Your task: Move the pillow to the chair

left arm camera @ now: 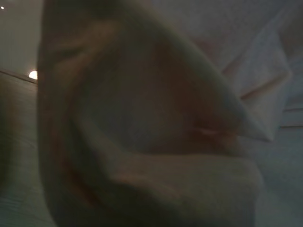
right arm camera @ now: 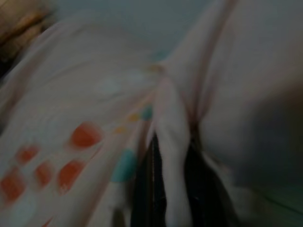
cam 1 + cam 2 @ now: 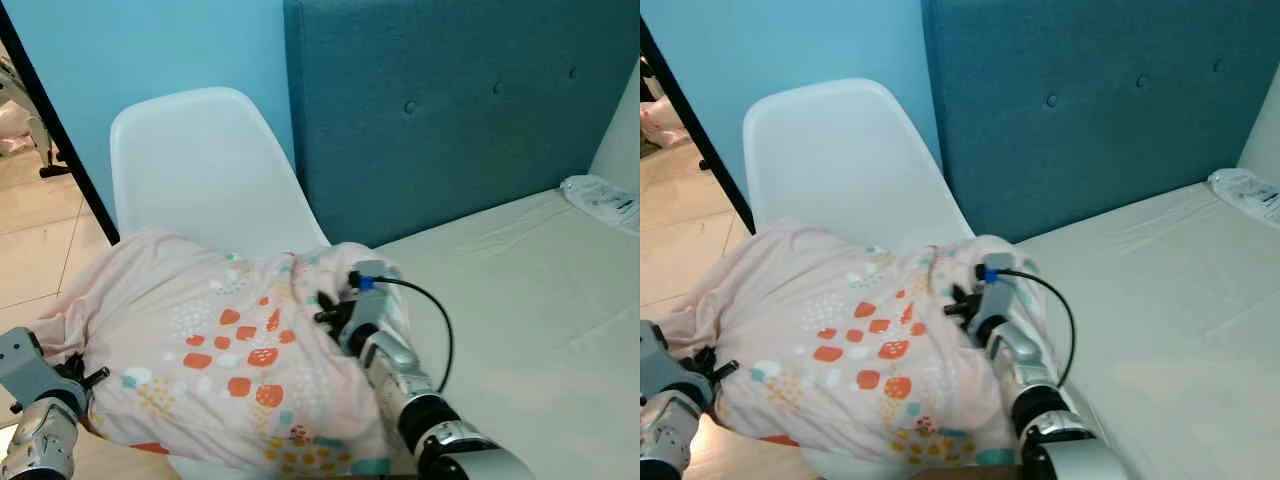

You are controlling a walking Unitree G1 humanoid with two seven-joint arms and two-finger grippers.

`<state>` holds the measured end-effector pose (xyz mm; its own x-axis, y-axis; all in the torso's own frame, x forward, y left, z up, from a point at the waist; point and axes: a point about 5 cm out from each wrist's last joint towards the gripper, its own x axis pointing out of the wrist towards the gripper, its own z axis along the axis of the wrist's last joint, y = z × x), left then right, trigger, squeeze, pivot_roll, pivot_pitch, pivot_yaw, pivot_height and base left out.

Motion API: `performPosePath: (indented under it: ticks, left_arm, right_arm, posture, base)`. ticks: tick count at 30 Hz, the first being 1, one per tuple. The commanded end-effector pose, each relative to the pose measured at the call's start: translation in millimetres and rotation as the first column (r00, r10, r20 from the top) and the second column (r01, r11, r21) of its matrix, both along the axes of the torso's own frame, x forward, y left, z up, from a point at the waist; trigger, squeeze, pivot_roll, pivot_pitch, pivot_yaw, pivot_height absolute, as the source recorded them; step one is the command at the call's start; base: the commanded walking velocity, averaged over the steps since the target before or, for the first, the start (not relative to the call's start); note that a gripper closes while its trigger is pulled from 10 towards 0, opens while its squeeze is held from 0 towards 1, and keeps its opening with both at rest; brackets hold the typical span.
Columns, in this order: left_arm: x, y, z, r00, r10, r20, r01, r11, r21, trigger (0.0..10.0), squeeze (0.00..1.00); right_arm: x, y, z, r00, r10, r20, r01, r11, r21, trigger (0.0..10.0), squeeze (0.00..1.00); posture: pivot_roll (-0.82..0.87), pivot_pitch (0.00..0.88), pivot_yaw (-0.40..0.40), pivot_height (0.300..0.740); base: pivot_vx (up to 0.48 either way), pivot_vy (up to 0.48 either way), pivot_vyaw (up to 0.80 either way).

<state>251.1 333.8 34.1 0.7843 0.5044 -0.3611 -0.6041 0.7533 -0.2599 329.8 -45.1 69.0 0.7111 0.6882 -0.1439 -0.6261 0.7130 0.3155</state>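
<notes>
— Pink cotton, that pillow (image 3: 220,350)? Where does it lie?

— Pale pink with orange and teal spots. It lies across the seat of the white plastic chair (image 3: 205,165), between the two end effectors, and spills over the seat's front edge.

— What is the right end effector (image 3: 325,305) doing?

— It is pressed into the pillow's bed-side end. The right wrist view shows a fold of the cover pinched between its black fingers (image 2: 147,189), so it is clenched on the pillow.

— And the left end effector (image 3: 85,380)?

— It sits at the pillow's opposite end, low by the tiled floor (image 3: 40,240). Its wrist view is dark cloth; whether its fingers grip, I cannot tell.

— Beyond the right end effector?

— The bed (image 3: 540,330) with a cream sheet, a teal tufted headboard (image 3: 450,100) behind, and a clear plastic bag (image 3: 605,200) at the far side; its contents are unreadable.
</notes>
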Motion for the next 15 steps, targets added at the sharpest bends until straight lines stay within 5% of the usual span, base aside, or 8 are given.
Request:
performPosePath:
  ticks: [1,6,8,9,12,15]
  left_arm:
    - [-8.8,-2.1,-12.6,0.999,0.016,-0.048,-0.017,1.0,-0.024,0.0,0.0]
    - [-0.7,-10.4,-6.1,0.998,-0.013,0.067,0.018,0.997,-0.074,0.0,0.0]
    - [7.1,-16.9,6.7,0.975,-0.055,0.215,0.081,0.99,-0.116,0.0,0.0]
    - [7.1,-16.9,6.7,0.975,-0.055,0.215,0.081,0.99,-0.116,0.0,0.0]
    - [11.2,-18.1,22.0,0.936,-0.072,0.343,0.122,0.984,-0.127,0.0,0.0]
    - [11.3,-14.9,26.6,0.925,-0.058,0.376,0.116,0.984,-0.134,0.0,0.0]
  right_arm:
    - [-19.2,48.2,-1.6,0.968,0.248,-0.031,-0.248,0.968,-0.021,0.0,0.0]
    - [-31.6,62.1,-10.9,0.937,0.336,-0.098,-0.341,0.939,-0.047,0.0,0.0]
    - [-36.1,73.9,-3.6,0.913,0.4,-0.086,-0.396,0.917,0.054,0.0,0.0]
    - [-36.1,73.9,-3.6,0.913,0.4,-0.086,-0.396,0.917,0.054,0.0,0.0]
    - [-29.2,81.4,22.6,0.901,0.434,-0.005,-0.416,0.867,0.273,0.0,0.0]
    - [-22.7,79.6,35.5,0.902,0.43,0.033,-0.414,0.84,0.352,0.0,0.0]
  posture:
    - [0.05,0.014,0.026,0.418]
    - [0.07,0.017,0.014,0.418]
    - [0.08,0.02,0.013,0.418]
    - [0.08,0.02,0.013,0.418]
    - [0.08,0.018,0.015,0.418]
    - [0.08,0.019,0.017,0.418]
  base:
    - [0.0,0.0,0.0]
    - [0.0,0.0,0.0]
    - [0.0,0.0,0.0]
    - [0.0,0.0,0.0]
    - [0.0,0.0,0.0]
    - [0.0,0.0,0.0]
